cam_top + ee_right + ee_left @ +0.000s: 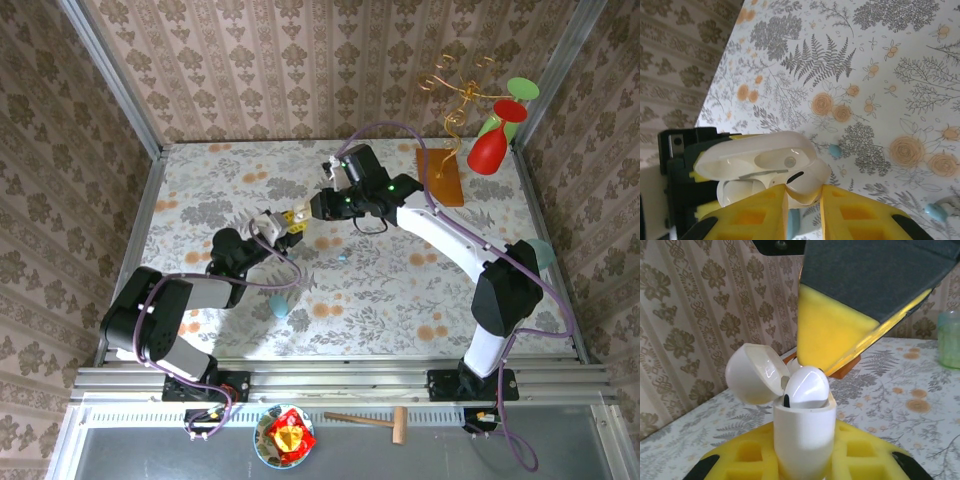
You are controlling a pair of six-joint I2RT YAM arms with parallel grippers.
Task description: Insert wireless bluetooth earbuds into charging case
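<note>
- Above the middle of the table (400, 300) the two arms meet. We read the arrangement as one arm acting as a vice while the other does the fitting.
- We see the left gripper (805, 460) clamped tight on the lower body of the charging case (805, 432), with a yellow pad pressed against each side.
- It holds the case upright with the mouth turned up. We judge this is so that the sockets face the other arm and the case cannot slide away under a push.
- We see the lid (752, 372) swung back on its hinge to one side, clear of the opening, so the way in from above is free.
- We find the white earbud (807, 387) at the mouth of the case. Its rounded head stands proud of the rim, so we judge it is only partly seated.
- We see the right gripper (803, 192) drawn narrow, its two yellow fingertips pinching the head of the earbud from either side.
- From the left wrist, one of the right gripper's fingers slants down onto the earbud from above. We take that as the angle of insertion.
- We cannot tell whether the second socket under the lid is already filled.
- A pale blue earbud (835, 150) lies loose on the table, well apart from the case and untouched by either gripper.
- We judge the next move calls for a gentle straight push, since a tilted earbud could jam against the rim.
</note>
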